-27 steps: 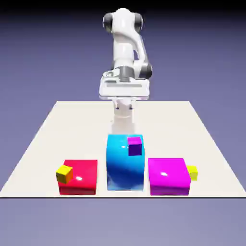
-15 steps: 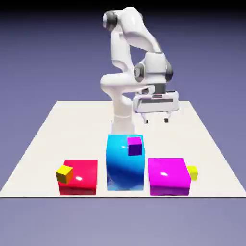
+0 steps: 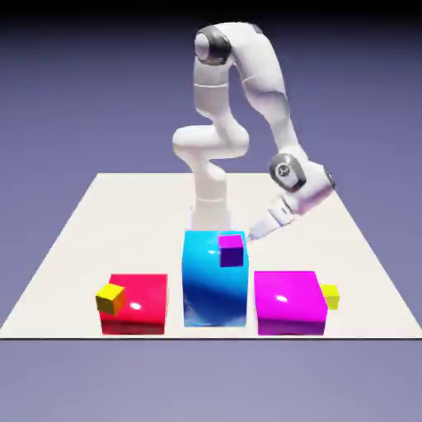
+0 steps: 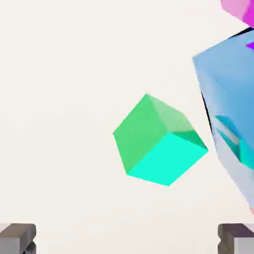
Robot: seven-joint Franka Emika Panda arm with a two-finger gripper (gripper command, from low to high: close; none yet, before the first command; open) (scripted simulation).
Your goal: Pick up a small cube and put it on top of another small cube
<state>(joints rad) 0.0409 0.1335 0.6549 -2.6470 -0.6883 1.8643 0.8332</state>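
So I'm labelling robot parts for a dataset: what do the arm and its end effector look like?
The arm is glossy white with rounded segments and dark grey joint caps. The end effector is white too, and its two fingertips are small grey blocks. No cables or markings show.

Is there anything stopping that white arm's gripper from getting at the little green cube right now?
Probably not. In the hand view the small green cube sits alone on bare table, with the open gripper facing it and nothing between. The big blue block stands close beside it, apparently not touching, so one finger may have little room.
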